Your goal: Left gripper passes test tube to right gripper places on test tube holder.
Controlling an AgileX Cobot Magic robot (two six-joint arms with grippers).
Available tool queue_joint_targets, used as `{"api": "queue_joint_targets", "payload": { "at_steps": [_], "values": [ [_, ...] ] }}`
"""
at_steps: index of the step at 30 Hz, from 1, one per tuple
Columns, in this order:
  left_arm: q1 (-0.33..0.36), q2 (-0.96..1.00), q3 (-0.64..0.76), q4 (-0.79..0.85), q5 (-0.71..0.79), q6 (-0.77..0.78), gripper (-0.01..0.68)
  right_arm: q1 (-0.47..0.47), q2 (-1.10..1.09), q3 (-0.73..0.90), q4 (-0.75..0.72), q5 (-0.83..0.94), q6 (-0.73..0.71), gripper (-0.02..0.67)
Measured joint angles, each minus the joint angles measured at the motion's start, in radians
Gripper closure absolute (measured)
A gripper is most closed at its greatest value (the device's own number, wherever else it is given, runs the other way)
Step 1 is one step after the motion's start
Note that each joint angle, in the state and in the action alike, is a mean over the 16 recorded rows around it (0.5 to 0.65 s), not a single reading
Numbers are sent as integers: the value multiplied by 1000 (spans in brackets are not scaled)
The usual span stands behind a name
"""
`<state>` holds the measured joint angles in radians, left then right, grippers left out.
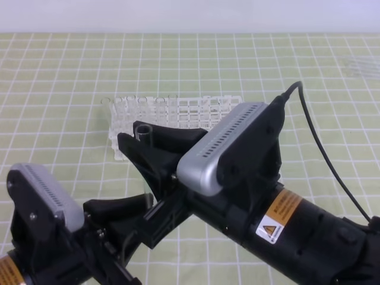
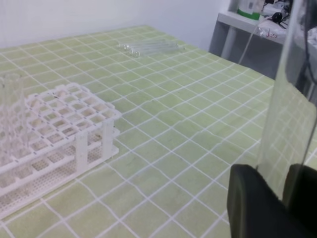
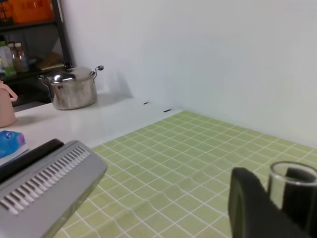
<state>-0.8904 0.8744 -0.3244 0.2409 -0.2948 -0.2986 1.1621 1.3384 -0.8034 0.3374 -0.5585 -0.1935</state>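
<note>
Down at the left, the left end effector (image 1: 116, 209) is pinching the test tube (image 2: 287, 104) low on its glass. Mid-frame, the right end effector (image 1: 144, 138) clamps the same tube's open rim, held upright above the desk (image 1: 53, 89), in front of the white test tube holder (image 1: 178, 113).

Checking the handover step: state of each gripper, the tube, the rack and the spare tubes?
left gripper: shut on test tube
right gripper: shut on test tube
test tube: upright, off the table, held by both grippers
test tube holder: standing on the mat, some tubes already at one end
spare tubes: lying flat on the mat
</note>
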Motion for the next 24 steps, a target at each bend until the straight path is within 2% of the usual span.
{"api": "queue_joint_targets", "payload": {
  "at_steps": [16, 24],
  "values": [
    [0, -56, 0, 18, 2, 1, 637, -15, -16, 0, 19, 36, -10, 639],
    [-1, -243, 1, 18, 174, -20, 641, -61, -52, 0, 49, 91, -38, 639]
  ]
}}
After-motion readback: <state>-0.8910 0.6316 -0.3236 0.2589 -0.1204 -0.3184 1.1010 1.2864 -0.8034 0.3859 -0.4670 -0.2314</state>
